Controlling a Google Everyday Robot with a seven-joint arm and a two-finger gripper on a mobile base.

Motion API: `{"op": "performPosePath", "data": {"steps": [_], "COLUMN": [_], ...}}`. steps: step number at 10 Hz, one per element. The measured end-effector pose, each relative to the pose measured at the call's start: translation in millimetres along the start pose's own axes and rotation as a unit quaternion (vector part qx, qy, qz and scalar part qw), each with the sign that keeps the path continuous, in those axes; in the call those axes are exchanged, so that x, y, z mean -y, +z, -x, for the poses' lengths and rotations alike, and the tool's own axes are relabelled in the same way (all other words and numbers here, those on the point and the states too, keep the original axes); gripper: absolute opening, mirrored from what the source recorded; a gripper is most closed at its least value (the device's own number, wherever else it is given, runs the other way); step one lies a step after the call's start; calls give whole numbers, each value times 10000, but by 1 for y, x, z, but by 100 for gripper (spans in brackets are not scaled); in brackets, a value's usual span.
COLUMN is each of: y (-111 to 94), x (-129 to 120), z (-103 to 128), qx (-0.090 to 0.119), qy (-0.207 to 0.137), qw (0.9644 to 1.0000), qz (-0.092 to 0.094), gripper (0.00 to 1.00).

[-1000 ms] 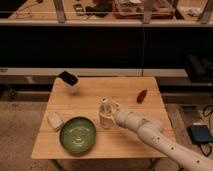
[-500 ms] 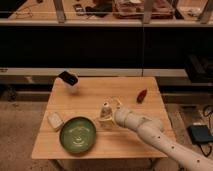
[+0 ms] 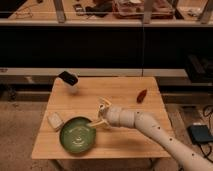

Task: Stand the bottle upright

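Starting at the left, a flat white block was parked near the left edge of the wooden table, and a black object was set further back by the far left corner. Just right of the block, a green plate was laid toward the front edge, separated from the block by a sliver of bare wood. At the plate's upper right rim the gripper was held well above the tabletop, near the middle. The bottle was seen right at the gripper, pale and tilted off vertical, just behind the plate's rim. The gripper was spread apart. The white arm was stretched from there down to the lower right corner. Further right, a small dark red object was left near the table's right edge, well apart from the bottle.
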Motion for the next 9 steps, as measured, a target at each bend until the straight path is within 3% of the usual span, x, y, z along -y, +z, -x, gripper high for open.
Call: {"op": "performPosePath", "data": {"steps": [2,9], "y": [-3,-4], "x": [14,14], "z": [-17,-18], "qx": [-220,-259], "qy": [-210,-207], "qw": [9988,9986], "qz": [-375,-423], "gripper": [80,80]}}
